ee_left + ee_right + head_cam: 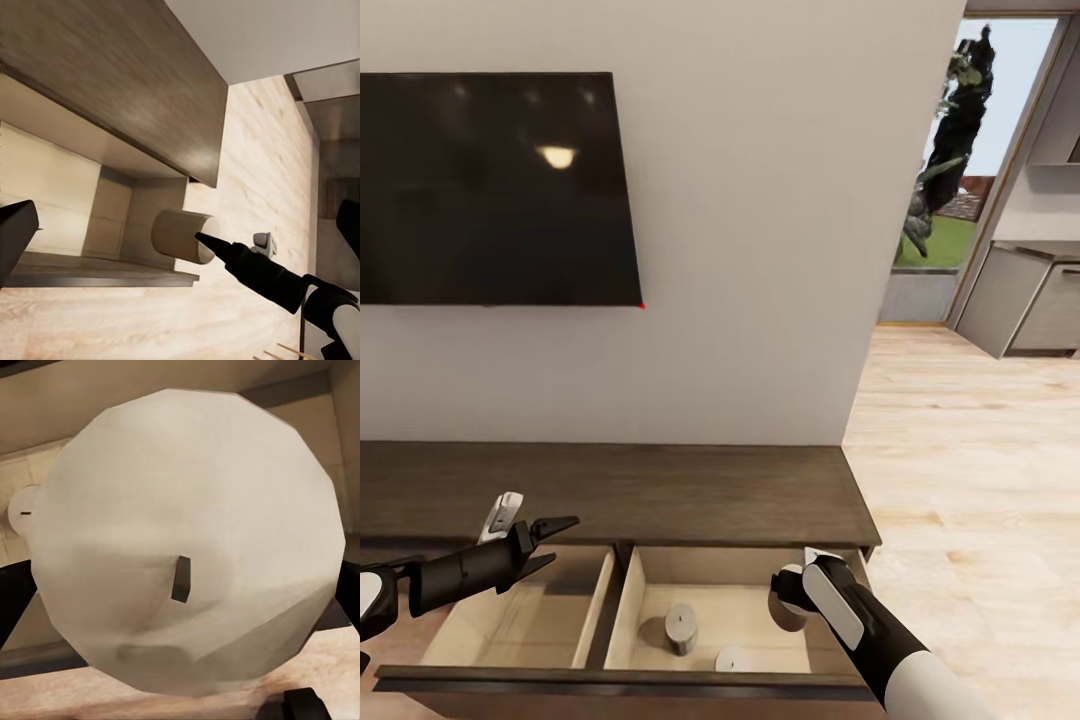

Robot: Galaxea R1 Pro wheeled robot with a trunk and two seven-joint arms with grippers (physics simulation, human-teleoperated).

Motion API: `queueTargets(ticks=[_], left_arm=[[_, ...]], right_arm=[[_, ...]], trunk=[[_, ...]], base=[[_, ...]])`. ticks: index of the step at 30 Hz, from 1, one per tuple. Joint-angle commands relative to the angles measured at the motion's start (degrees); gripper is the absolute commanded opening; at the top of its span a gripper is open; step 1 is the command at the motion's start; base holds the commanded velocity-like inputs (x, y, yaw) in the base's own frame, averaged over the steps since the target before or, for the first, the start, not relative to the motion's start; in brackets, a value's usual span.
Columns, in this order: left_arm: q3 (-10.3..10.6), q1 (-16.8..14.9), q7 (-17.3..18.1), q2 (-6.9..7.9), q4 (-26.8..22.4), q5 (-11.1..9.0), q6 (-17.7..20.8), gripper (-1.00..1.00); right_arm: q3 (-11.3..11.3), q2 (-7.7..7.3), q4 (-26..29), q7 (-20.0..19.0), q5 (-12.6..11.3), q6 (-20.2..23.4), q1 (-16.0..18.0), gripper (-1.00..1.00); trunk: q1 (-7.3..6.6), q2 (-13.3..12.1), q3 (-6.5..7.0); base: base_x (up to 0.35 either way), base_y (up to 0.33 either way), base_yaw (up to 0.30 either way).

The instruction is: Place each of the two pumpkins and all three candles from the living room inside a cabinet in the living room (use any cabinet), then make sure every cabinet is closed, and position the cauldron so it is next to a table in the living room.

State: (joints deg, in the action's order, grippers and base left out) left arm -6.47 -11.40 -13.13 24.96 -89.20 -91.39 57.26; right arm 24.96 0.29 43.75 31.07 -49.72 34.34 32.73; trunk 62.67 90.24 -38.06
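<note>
White wall, dark TV (495, 188) upper left, low cabinet (660, 492) across the lower frame, its drawer (622, 682) pulled out. Two candles (681, 628) already sit in the right compartment, lower centre. Right tool (792, 598) hangs over that compartment, lower right, clamped on the third candle (187, 536). Left tool (555, 542), lower left, spread wide and empty above the left compartment. Step: stowing the last candle. Next, likely: lower, release clear of the other two, withdraw. Pumpkins, cauldron still to do.
</note>
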Motion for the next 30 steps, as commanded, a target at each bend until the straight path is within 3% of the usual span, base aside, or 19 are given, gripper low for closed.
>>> queueTargets(ticks=[1,26,30], left_arm=[[-0.1,0.0,-0.6,0.0,0.0,-0.6,0.2,1.0],[0.2,0.0,-0.6,-0.12,-0.1,-0.6,0.2,1.0],[1.6,0.0,-0.5,-0.11,-0.1,-0.7,0.2,1.0]], right_arm=[[0.2,-0.03,0.1,0.6,-0.5,0.0,0.1,-1.0],[0.2,-0.03,0.0,0.6,-0.5,-0.1,0.1,-1.0],[0.2,-0.03,0.0,0.7,-0.5,-0.1,0.1,-1.0]], trunk=[[0.22,0.4,-0.24],[5.71,10.5,-4.73],[6.59,12.1,-5.45]], base=[[0.0,0.0,0.0],[0.0,0.0,0.0],[0.0,0.0,0.0]])
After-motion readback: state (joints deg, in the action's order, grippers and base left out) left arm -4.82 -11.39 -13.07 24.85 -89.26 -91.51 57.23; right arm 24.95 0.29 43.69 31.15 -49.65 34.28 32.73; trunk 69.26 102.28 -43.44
